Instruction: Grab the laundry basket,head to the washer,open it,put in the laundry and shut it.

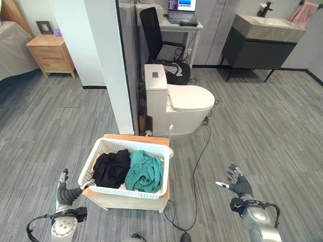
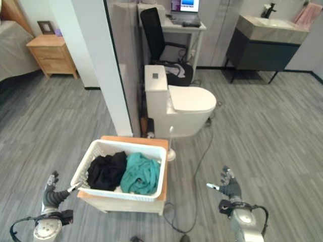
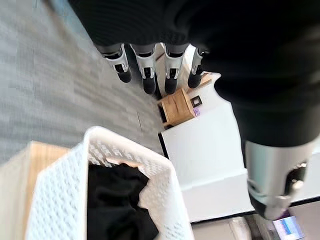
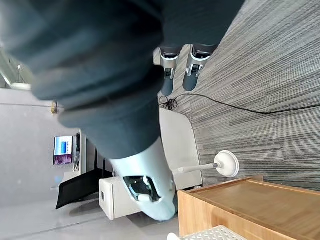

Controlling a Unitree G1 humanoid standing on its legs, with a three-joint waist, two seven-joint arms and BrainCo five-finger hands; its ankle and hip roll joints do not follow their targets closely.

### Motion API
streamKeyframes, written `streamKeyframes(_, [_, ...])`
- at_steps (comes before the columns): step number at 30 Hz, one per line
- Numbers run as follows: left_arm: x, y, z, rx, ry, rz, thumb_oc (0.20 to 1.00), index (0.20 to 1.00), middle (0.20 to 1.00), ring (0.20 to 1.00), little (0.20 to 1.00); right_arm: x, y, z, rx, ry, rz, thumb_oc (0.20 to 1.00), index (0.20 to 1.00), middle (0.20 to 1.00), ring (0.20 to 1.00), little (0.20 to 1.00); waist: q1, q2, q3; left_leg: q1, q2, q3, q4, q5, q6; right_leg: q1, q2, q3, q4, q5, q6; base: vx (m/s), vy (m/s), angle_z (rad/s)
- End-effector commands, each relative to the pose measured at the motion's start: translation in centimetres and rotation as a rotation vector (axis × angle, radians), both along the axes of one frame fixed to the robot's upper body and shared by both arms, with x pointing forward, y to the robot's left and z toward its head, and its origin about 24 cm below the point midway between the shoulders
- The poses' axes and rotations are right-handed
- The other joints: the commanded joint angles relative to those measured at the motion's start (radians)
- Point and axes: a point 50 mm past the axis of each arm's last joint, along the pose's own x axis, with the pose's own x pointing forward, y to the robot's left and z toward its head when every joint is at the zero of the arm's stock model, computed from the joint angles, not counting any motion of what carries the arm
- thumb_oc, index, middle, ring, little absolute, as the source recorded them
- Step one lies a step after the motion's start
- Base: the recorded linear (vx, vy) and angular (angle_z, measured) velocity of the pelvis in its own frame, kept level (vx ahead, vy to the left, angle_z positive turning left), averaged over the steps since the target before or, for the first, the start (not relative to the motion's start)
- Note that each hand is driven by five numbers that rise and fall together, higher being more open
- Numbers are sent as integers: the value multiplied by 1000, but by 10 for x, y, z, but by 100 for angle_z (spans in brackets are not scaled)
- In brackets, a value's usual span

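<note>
A white mesh laundry basket [image 1: 90, 164] sits on a low wooden stand [image 1: 136, 138] right in front of me. Inside it, black clothes [image 1: 112, 169] lie on the left and teal clothes [image 1: 145, 171] on the right. My left hand [image 1: 64, 192] hovers low by the basket's left near corner, open, its fingers [image 3: 146, 67] straight and its thumb reaching toward the rim without gripping it. The basket's rim [image 3: 60, 200] appears just beyond that hand in the left wrist view. My right hand [image 1: 238, 186] hangs open over the floor, well to the right of the basket, with straight fingers [image 4: 192, 65].
A white toilet [image 1: 181, 103] stands just behind the stand, with a toilet brush [image 1: 170, 146] between them. A white partition wall [image 1: 108, 60] rises at the back left. Farther off are a black office chair [image 1: 161, 45], a dark vanity [image 1: 257, 43] and a wooden nightstand [image 1: 50, 53].
</note>
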Motion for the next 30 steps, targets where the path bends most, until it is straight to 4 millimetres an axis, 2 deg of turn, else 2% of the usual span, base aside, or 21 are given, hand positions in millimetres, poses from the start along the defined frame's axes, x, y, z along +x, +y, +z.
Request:
streamKeyframes(1, [18,20,23,117,-27,-9,1000,1000,1000,1000,1000,19,2,17,28,-68,35,1000,1000,1000,1000,1000,22,-18,-42,-36,-33,30,8,-16,32,70,-66,-51,30,-15,54,63,9,4])
streamKeyframes(2, [22,26,25,147,-6,-12,1000,1000,1000,1000,1000,24,4,18,35,-64,50,1000,1000,1000,1000,1000,24,-18,-43,-34,-32,29,6,-15,30,72,-65,-54,29,-16,54,58,19,6])
streamKeyframes(3, [36,36,33,209,33,-32,1000,1000,1000,1000,1000,34,9,20,30,-59,82,1000,1000,1000,1000,1000,28,-18,-45,-38,-31,27,3,-13,28,68,-61,-52,28,-18,54,37,17,5])
streamKeyframes(4, [37,36,34,210,31,-33,1000,1000,1000,1000,1000,35,9,21,31,-61,81,1000,1000,1000,1000,1000,29,-19,-43,-39,-31,27,3,-13,28,68,-61,-52,28,-19,54,14,14,4])
streamKeyframes(5, [46,42,40,236,44,-38,1000,1000,1000,1000,1000,42,12,22,21,-50,102,1000,1000,1000,1000,1000,31,-20,-42,-44,-30,25,3,-10,26,64,-60,-53,28,-18,54,-62,-9,4])
streamKeyframes(6, [73,48,61,289,20,-48,1000,1000,1000,1000,1000,56,18,26,26,-49,135,1000,1000,1000,1000,1000,35,-24,-24,-60,-28,21,3,-1,24,49,-57,-56,29,-16,55,-63,-9,5])
streamKeyframes(7, [74,48,62,290,17,-49,1000,1000,1000,1000,1000,57,18,27,27,-52,134,1000,1000,1000,1000,1000,36,-25,-22,-61,-28,20,4,0,24,48,-57,-57,30,-16,54,-212,-60,10])
streamKeyframes(8, [106,54,92,342,-37,-33,1000,1000,1000,1000,1000,74,31,36,43,-77,177,1000,1000,1000,1000,1000,37,-31,18,-101,-22,13,9,12,21,15,-55,-57,36,-12,53,-159,-48,16])
streamKeyframes(9, [108,54,93,343,-41,-34,1000,1000,1000,1000,1000,75,30,37,45,-81,175,1000,1000,1000,1000,1000,38,-32,20,-104,-22,12,10,13,21,13,-55,-58,38,-12,53,-238,-65,22])
streamKeyframes(12, [158,46,149,380,-157,-42,1000,1000,1000,1000,1000,100,49,53,56,-125,219,1000,1000,1000,1000,1000,41,-40,99,-184,-19,-6,32,36,18,-50,-58,-64,60,1,52,-236,-61,27])
streamKeyframes(16, [199,33,194,357,-195,-54,1000,1000,1000,1000,1000,123,69,67,80,-144,243,1000,1000,1000,1000,1000,33,-34,174,-261,-20,-19,71,56,14,-102,-64,-74,85,16,53,-167,-24,17])
streamKeyframes(17, [200,33,196,359,-199,-57,1000,1000,1000,1000,1000,124,69,68,82,-148,240,1000,1000,1000,1000,1000,35,-36,176,-263,-20,-20,73,55,14,-103,-65,-75,86,15,53,-88,2,22])
streamKeyframes(18, [215,27,212,360,-167,-60,1000,1000,1000,1000,1000,133,74,71,119,-133,224,1000,1000,1000,1000,1000,29,-32,199,-288,-20,-21,82,62,11,-123,-68,-79,93,21,56,-77,9,18])
streamKeyframes(19, [221,23,218,337,-155,-64,1000,1000,1000,1000,1000,138,77,72,127,-121,216,1000,1000,1000,1000,1000,27,-30,211,-300,-21,-22,86,67,9,-134,-69,-81,97,25,57,-99,7,7])
streamKeyframes(22, [234,9,252,354,-177,-77,1000,1000,1000,1000,1000,148,83,73,153,-94,198,1000,1000,1000,1000,1000,21,-24,236,-323,-19,-23,89,80,4,-153,-71,-87,103,32,60,-46,3,12])
streamKeyframes(24, [239,-2,268,387,-199,-87,1000,1000,1000,1000,1000,151,86,75,174,-92,186,1000,1000,1000,1000,1000,20,-23,250,-336,-20,-27,90,87,1,-164,-71,-88,105,36,61,-31,-8,13])
streamKeyframes(26, [242,-9,277,405,-214,-93,1000,1000,1000,1000,1000,154,88,78,201,-95,171,1000,1000,1000,1000,1000,18,-22,259,-347,-19,-30,91,92,-2,-173,-71,-93,104,41,64,-21,-10,8])
streamKeyframes(30, [241,-5,287,497,-167,-74,1000,1000,1000,1000,1000,160,92,85,205,-103,173,1000,1000,1000,1000,1000,18,-27,279,-365,-14,-26,102,91,-2,-194,-66,-88,104,48,64,-16,-5,5])
